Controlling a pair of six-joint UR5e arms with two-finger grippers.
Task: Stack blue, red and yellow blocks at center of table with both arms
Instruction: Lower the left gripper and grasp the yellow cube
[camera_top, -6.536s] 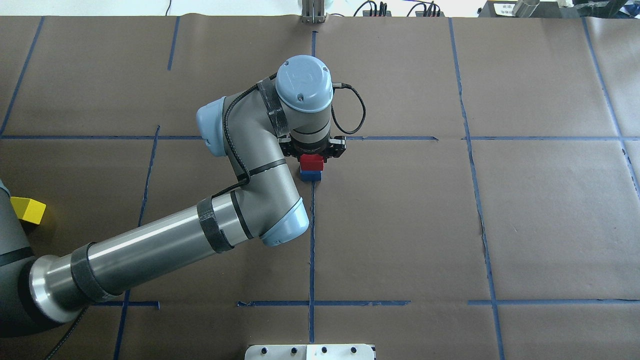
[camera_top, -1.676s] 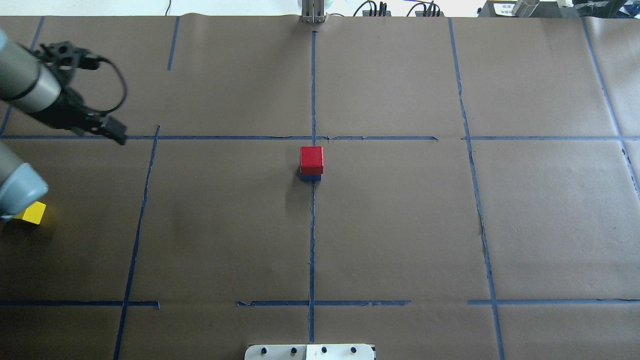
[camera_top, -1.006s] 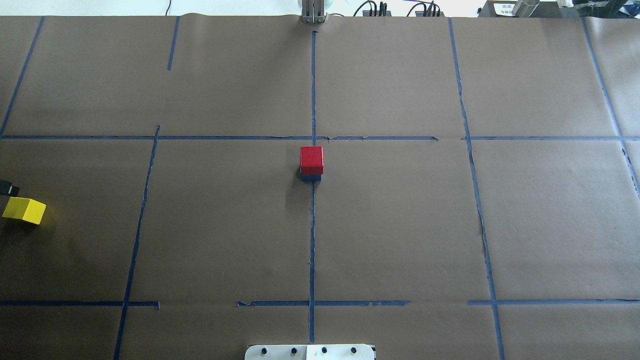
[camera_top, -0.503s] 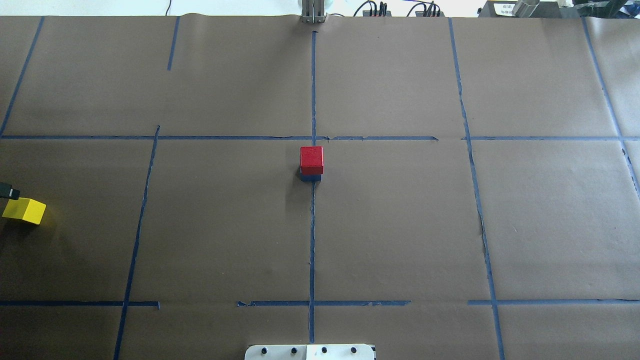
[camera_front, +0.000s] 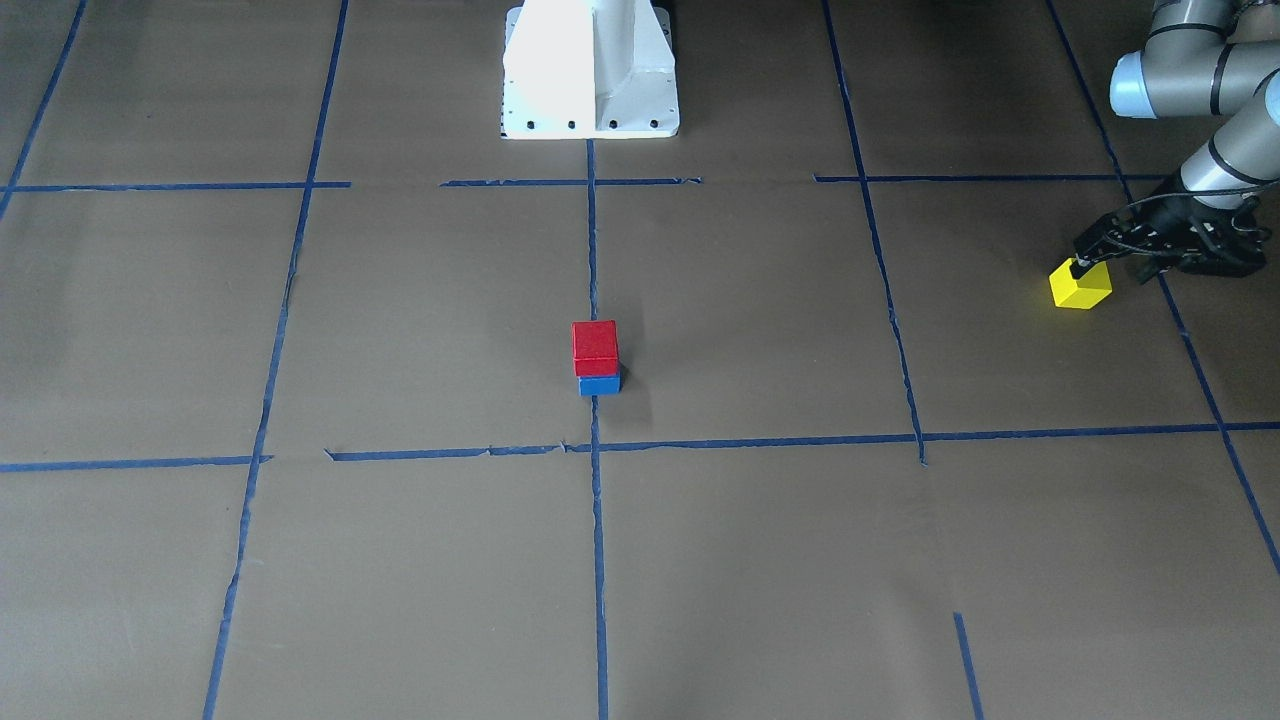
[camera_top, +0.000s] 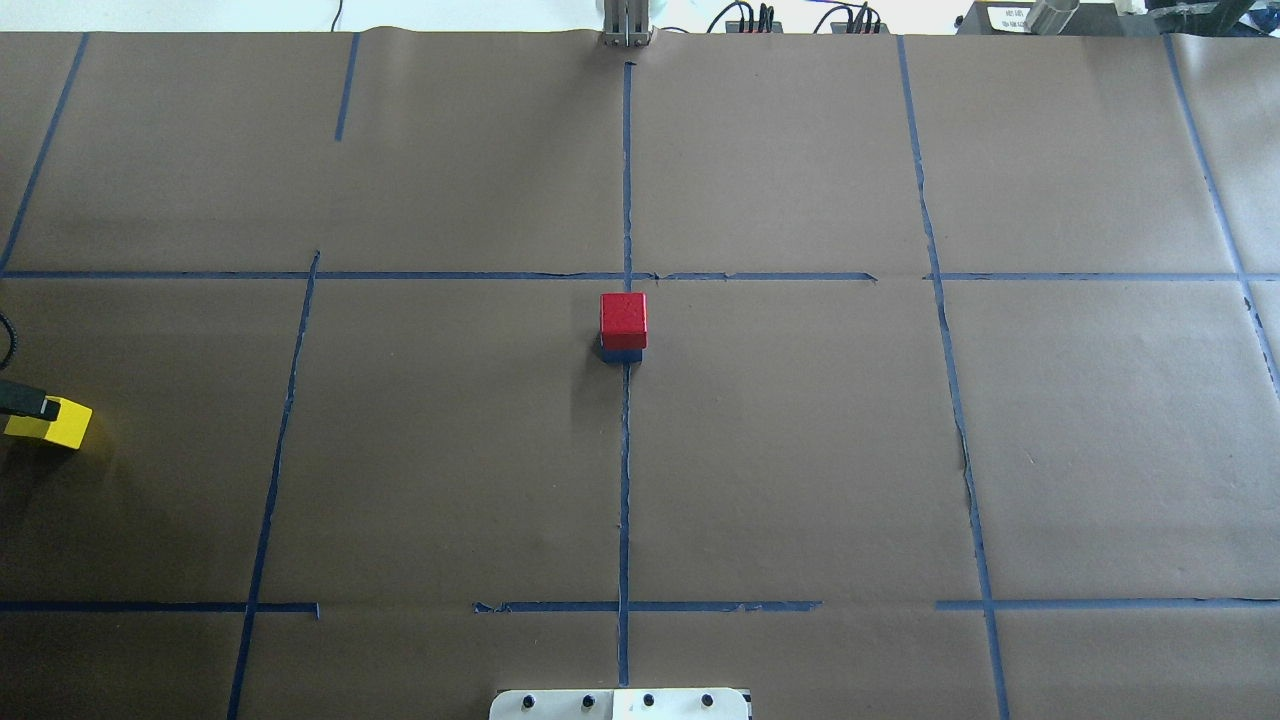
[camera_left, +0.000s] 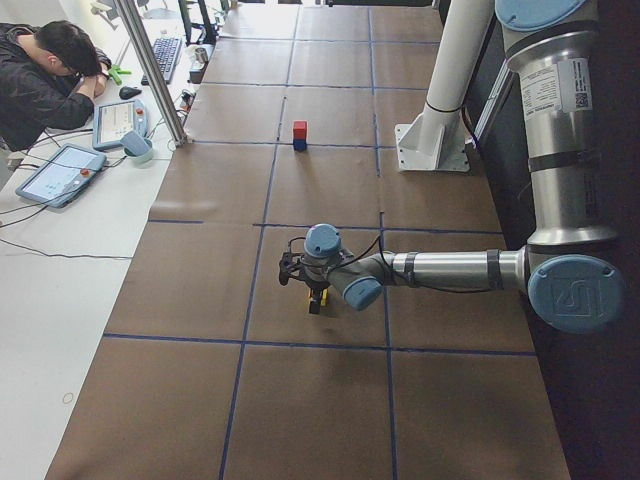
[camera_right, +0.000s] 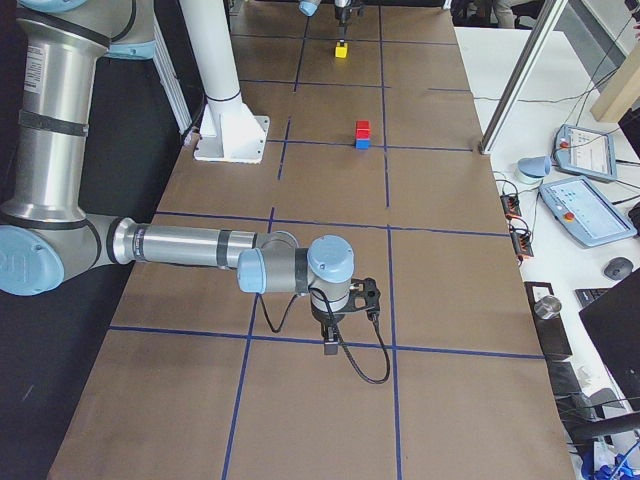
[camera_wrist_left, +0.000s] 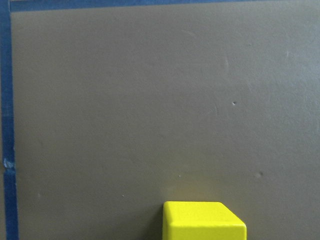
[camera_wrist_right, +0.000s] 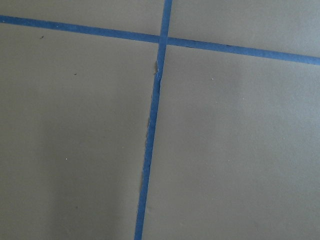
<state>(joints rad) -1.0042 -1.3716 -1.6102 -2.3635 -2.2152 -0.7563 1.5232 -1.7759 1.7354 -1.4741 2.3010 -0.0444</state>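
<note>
My left claw (camera_front: 1088, 262) hangs close over the yellow block's (camera_front: 1080, 287) top edge; its fingers stand wide apart. That block sits on the surface (camera_front: 800, 560), well to the robot's left of the red block (camera_front: 595, 347), which rests on the blue block (camera_front: 599, 385). Closing off-centre could skid or twist the cube, and a skewed hold might topple the red block at placing.

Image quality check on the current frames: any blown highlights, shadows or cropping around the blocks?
Front-facing: the white pedestal base is very bright, with its bolt holes and edges still visible. Overhead: the light is even, the red block casts a soft shadow to its lower left on the table, and the yellow block hugs the left frame edge. Left wrist: the yellow block is sharp but cropped by the bottom edge.
</note>
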